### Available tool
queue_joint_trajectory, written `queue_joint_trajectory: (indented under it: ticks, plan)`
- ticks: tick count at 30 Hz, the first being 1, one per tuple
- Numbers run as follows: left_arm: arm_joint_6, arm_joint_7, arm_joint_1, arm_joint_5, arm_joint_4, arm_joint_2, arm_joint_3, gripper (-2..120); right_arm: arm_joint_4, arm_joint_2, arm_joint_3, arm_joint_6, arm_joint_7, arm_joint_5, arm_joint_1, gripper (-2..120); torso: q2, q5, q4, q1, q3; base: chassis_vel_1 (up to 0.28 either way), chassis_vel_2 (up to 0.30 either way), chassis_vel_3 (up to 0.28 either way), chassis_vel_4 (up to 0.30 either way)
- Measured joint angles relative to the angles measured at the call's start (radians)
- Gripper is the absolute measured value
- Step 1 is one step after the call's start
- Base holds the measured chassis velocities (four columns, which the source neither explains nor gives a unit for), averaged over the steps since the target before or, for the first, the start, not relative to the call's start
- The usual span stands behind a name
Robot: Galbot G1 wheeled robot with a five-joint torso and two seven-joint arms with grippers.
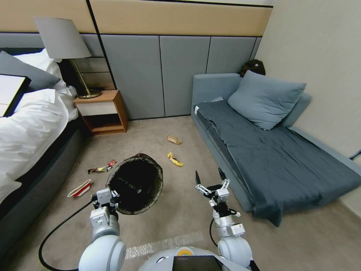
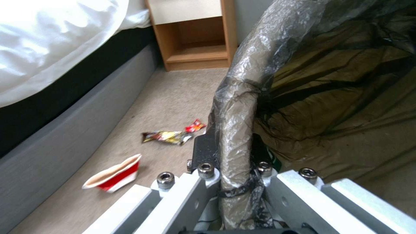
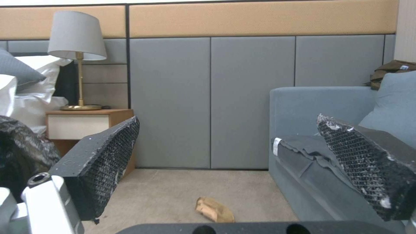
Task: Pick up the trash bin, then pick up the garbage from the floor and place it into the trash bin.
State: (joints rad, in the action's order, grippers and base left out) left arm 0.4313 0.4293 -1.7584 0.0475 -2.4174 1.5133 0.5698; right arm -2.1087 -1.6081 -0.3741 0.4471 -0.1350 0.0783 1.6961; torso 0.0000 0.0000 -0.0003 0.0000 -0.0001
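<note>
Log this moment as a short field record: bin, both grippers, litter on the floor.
bin: trash bin held up by its bag-covered rim
left gripper: left gripper shut on the rim
right gripper: right gripper open, empty, beside the sofa
litter: brown paper bag, yellow packet, red-yellow wrapper, red-white packet, all on the carpet

Thin glossy crinkled plastic film wraps the trash bin (image 2: 236,107) rim, the snack packets (image 2: 173,135) are shiny foil, the floor (image 1: 180,222) is matt short-pile carpet, the nightstand (image 1: 101,111) smooth wood, the sofa (image 1: 270,158) matt woven cloth.
</note>
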Motion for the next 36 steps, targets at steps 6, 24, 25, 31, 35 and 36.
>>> queue_joint_trajectory:
  ticks: [6,24,25,31,35,36]
  plan:
    - [-0.001,0.0,0.0,-0.001,0.001,0.002,0.0,0,0.002,0.0,-0.001,0.002,-0.001,-0.001,-0.003,100,0.0,0.0,0.0002,0.0,0.0,-0.147,0.152,0.162,-0.162]
    - [-0.002,0.0,0.0,-0.005,0.001,0.004,0.0,0,0.007,0.0,-0.004,0.009,-0.005,-0.007,-0.004,100,0.0,-0.0001,0.0,0.0,0.0,-0.163,0.163,0.165,-0.158]
    - [-0.002,0.0,0.0,-0.006,0.001,0.004,0.0,0,0.007,0.0,-0.004,0.009,-0.005,-0.007,-0.004,100,0.0,-0.0001,0.0,0.0,0.0,-0.152,0.14,0.149,-0.145]
    - [-0.002,0.0,0.001,-0.007,0.004,0.004,0.0,0,0.011,0.0,-0.004,0.01,-0.006,-0.007,-0.006,100,0.0,-0.0001,0.0002,0.0,0.0,-0.153,0.154,0.154,-0.167]
    - [-0.002,0.0,0.002,-0.007,0.005,0.004,0.0,0,0.014,0.0,-0.005,0.01,-0.007,-0.007,-0.007,100,0.0,-0.0001,0.0,0.0,0.0,-0.168,0.167,0.169,-0.178]
    - [-0.002,0.0,0.002,-0.007,0.005,0.004,0.0,0,0.014,0.0,-0.005,0.01,-0.007,-0.007,-0.007,100,0.0,-0.0001,0.0,0.0,0.0,-0.164,0.164,0.18,-0.17]
